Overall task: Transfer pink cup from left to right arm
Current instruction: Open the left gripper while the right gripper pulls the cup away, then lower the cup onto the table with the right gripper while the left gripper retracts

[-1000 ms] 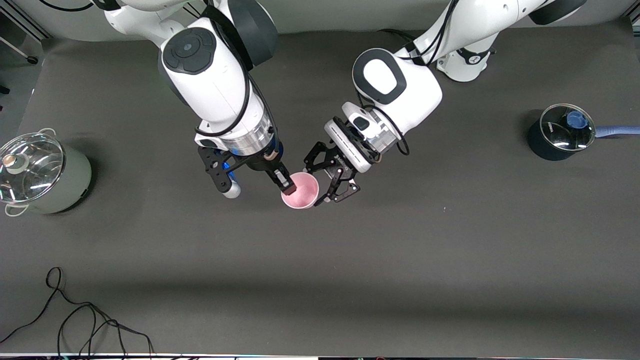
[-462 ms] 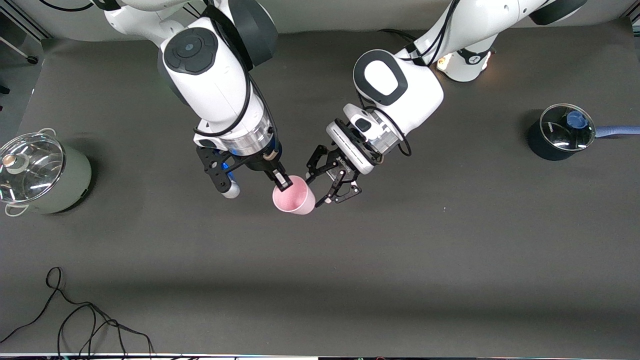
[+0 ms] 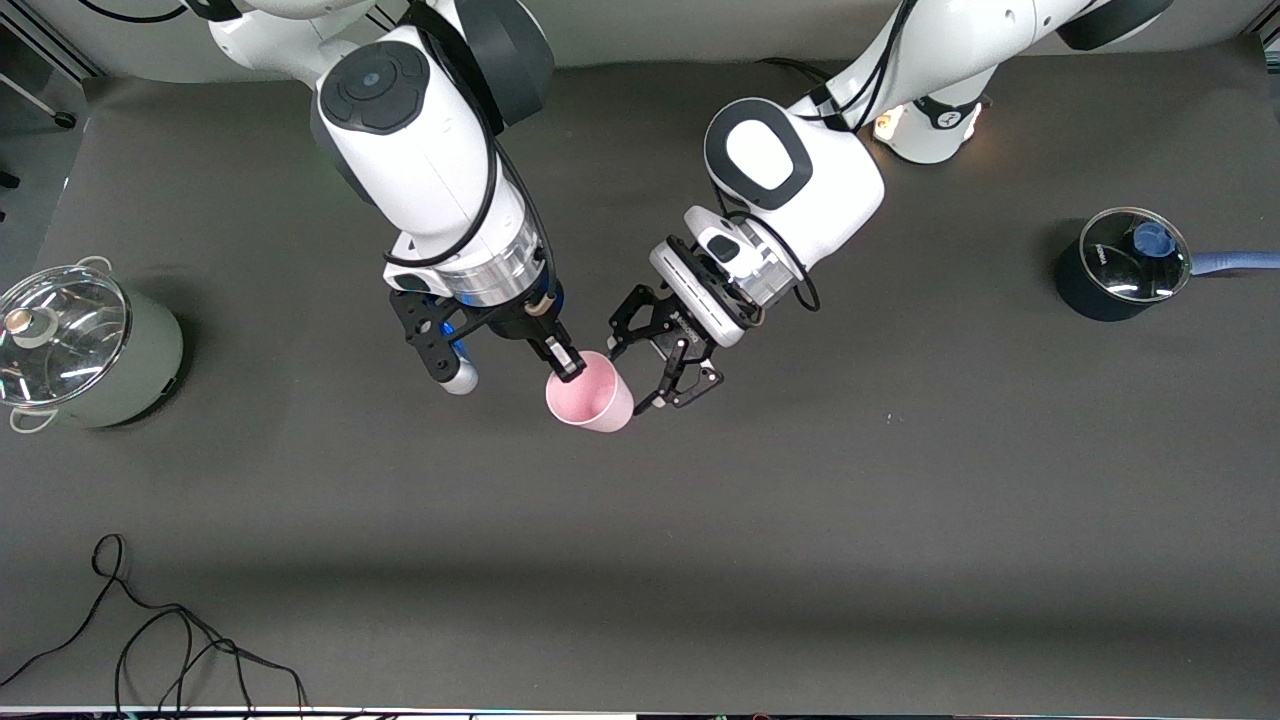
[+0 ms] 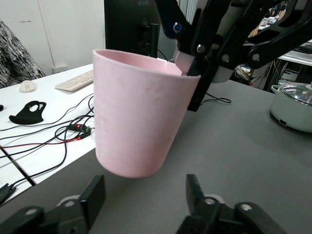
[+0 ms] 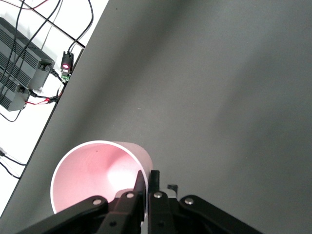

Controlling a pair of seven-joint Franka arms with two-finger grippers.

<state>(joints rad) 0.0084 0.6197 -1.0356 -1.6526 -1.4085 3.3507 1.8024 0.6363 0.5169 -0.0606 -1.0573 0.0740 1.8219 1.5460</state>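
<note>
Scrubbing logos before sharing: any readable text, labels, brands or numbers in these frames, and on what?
Nothing reads clearly.
monitor: lettering on its top edge, blurred.
dark pot's glass lid: label, too small to read.
pink cup: plain, no print.

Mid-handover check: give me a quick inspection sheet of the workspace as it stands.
Surface: dark mat, bare at centre.
Job's things: pink cup tilted, up off the mat.
Clutter: lidded green pot at the right arm's end; dark saucepan at the left arm's end.
Hands: right hand shut on the cup's rim; left hand open beside the cup, not touching.
Cables: black cable near the front edge.
Surroundings: desk with keyboard.
</note>
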